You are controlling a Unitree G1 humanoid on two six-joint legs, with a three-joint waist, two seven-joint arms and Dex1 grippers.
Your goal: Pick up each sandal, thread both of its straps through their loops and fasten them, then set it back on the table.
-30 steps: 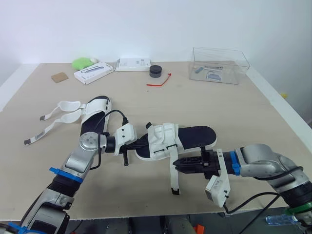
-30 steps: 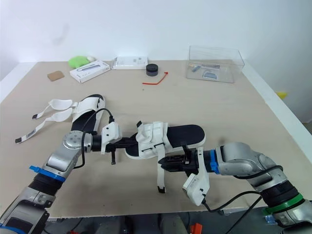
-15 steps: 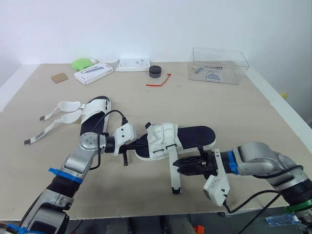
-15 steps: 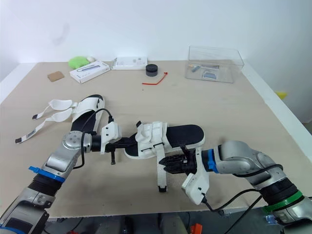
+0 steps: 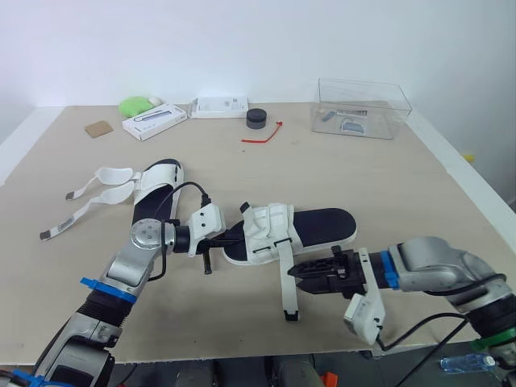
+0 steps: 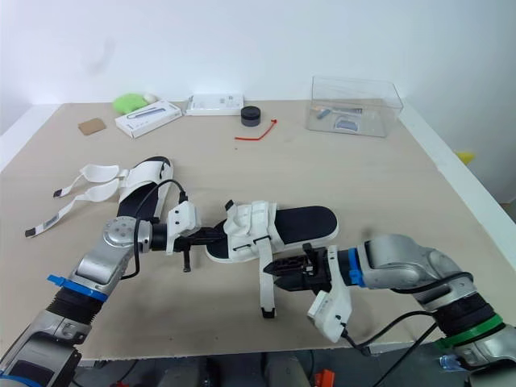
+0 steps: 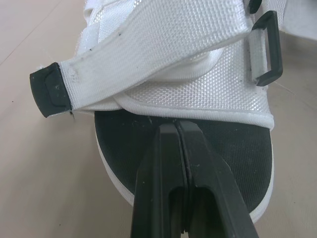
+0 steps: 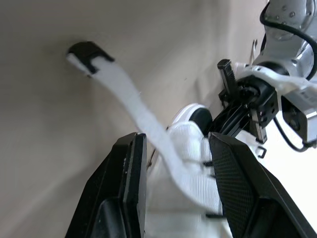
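Observation:
A white-strapped sandal (image 5: 322, 226) with a black footbed lies mid-table. My left gripper (image 5: 232, 239) is at its near-left end. The fingers (image 7: 168, 163) are pressed together, tips on the footbed (image 7: 124, 134) just under the front strap (image 7: 163, 44), with nothing visible between them. One loose strap (image 5: 288, 286) hangs toward the front edge, its black tip (image 8: 86, 52) on the table. My right gripper (image 5: 295, 271) stands open, and that strap (image 8: 143, 124) lies just beyond its fingertips (image 8: 124, 188). A second sandal (image 5: 157, 181) lies to the left with its straps (image 5: 89, 197) undone.
At the back stand a clear plastic box (image 5: 363, 109), a black round cap (image 5: 257, 118), a red tie (image 5: 266, 133), two white boxes (image 5: 155, 121) (image 5: 219, 106), a green object (image 5: 135, 104) and a cardboard piece (image 5: 98, 128). The table's front edge (image 5: 242, 347) is close to the right arm.
My right arm has shifted slightly to the right, still beside the loose strap. The sandal and left gripper have not moved.

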